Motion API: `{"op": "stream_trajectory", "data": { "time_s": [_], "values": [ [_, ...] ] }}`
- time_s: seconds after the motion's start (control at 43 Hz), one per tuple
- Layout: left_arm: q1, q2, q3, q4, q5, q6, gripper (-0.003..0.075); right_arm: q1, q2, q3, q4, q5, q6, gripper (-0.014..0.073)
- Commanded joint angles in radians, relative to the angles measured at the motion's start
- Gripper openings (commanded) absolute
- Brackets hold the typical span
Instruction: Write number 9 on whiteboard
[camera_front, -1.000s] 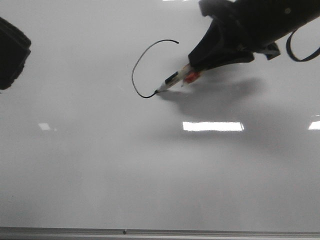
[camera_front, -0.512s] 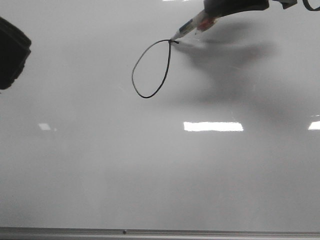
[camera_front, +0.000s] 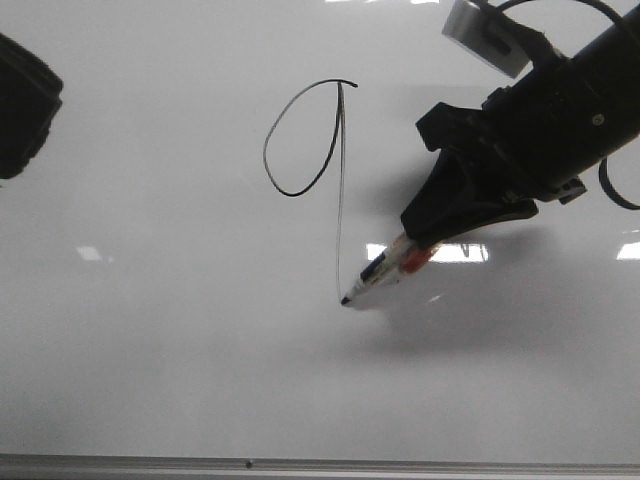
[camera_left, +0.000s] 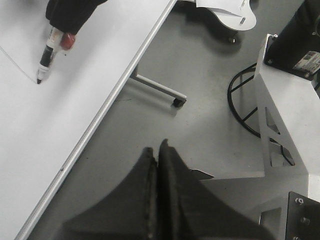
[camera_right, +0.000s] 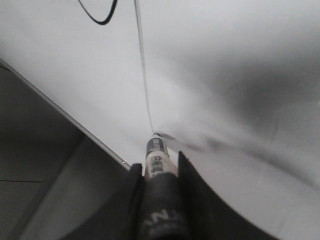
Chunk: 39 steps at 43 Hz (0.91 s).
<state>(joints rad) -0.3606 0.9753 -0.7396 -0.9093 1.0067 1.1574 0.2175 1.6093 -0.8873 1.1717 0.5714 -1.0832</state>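
The whiteboard (camera_front: 150, 350) fills the front view, glossy and pale, with a grey metal edge strip along its near side. On it, a little left of centre toward the far side, stands the number 9 (camera_front: 338, 190): a slanted oval loop in black line, joined at its top to a long thin straight tail that runs down toward the near side.

The right gripper (camera_front: 425, 240) reaches in from the right, clamped on a marker pen (camera_front: 385, 275) (white barrel with a red patch and black print). The pen slants down and to the left, and its black tip touches the board right at the bottom end of the tail. In the right wrist view the two fingers (camera_right: 187, 192) sit tight on either side of the barrel, and the thin line runs away from the tip.

The left gripper (camera_left: 156, 150) hangs off the board's edge over the grey floor (camera_left: 200, 65), its fingers pressed together with nothing between them.
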Motion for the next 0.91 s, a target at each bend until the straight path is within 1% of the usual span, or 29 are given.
{"op": "stream_trajectory", "data": {
  "time_s": [0.0,0.07,0.14,0.209,0.233,0.279,0.302,0.349,0.395,0.442,0.512,0.581,0.651,0.767,0.884],
  "values": [
    [0.000,-0.013,-0.025,-0.067,-0.009,0.001,-0.0016,-0.006,-0.102,-0.042,0.012,0.095,-0.011,-0.0061],
    [0.000,-0.013,-0.029,-0.067,0.004,0.001,0.0019,-0.005,-0.143,-0.072,-0.024,0.227,-0.017,-0.0061],
    [0.000,-0.013,-0.033,-0.067,0.007,0.001,0.0122,-0.005,-0.167,-0.116,-0.069,0.373,-0.017,-0.0061],
    [0.000,-0.008,-0.042,-0.062,0.005,0.001,0.0288,-0.004,-0.174,-0.161,-0.082,0.517,-0.017,-0.0061],
    [0.000,-0.007,-0.044,-0.062,0.005,0.001,0.0363,-0.001,-0.173,-0.178,-0.082,0.568,-0.017,-0.0061],
    [0.000,-0.004,-0.053,-0.062,0.002,0.001,0.0482,0.012,-0.173,-0.204,-0.081,0.639,-0.017,-0.0061],
    [0.000,0.000,-0.057,-0.062,0.002,0.001,0.0533,0.021,-0.173,-0.213,-0.081,0.665,-0.016,-0.0061],
    [-0.008,0.012,-0.064,-0.062,0.002,0.001,0.0589,0.047,-0.173,-0.231,-0.081,0.690,-0.012,-0.0061],
    [-0.024,0.026,-0.074,-0.062,0.004,0.001,0.0596,0.081,-0.173,-0.245,-0.083,0.696,-0.012,-0.0061],
    [-0.049,0.045,-0.085,-0.060,0.004,0.001,0.0585,0.120,-0.173,-0.255,-0.084,0.695,-0.012,-0.0061],
    [-0.095,0.074,-0.108,-0.055,0.006,0.001,0.0552,0.177,-0.173,-0.268,-0.084,0.692,-0.012,-0.0061],
    [-0.132,0.098,-0.126,-0.047,0.011,0.001,0.0503,0.217,-0.174,-0.281,-0.083,0.692,-0.004,-0.0061],
    [-0.150,0.112,-0.137,-0.027,0.011,0.001,0.0452,0.243,-0.177,-0.288,-0.078,0.692,0.003,-0.0061],
    [-0.150,0.114,-0.138,-0.018,0.011,0.001,0.0372,0.267,-0.178,-0.300,-0.058,0.712,0.012,-0.0061],
    [-0.150,0.114,-0.138,-0.018,0.019,0.001,0.0321,0.278,-0.178,-0.304,-0.036,0.715,0.012,-0.0061]
  ]
}}
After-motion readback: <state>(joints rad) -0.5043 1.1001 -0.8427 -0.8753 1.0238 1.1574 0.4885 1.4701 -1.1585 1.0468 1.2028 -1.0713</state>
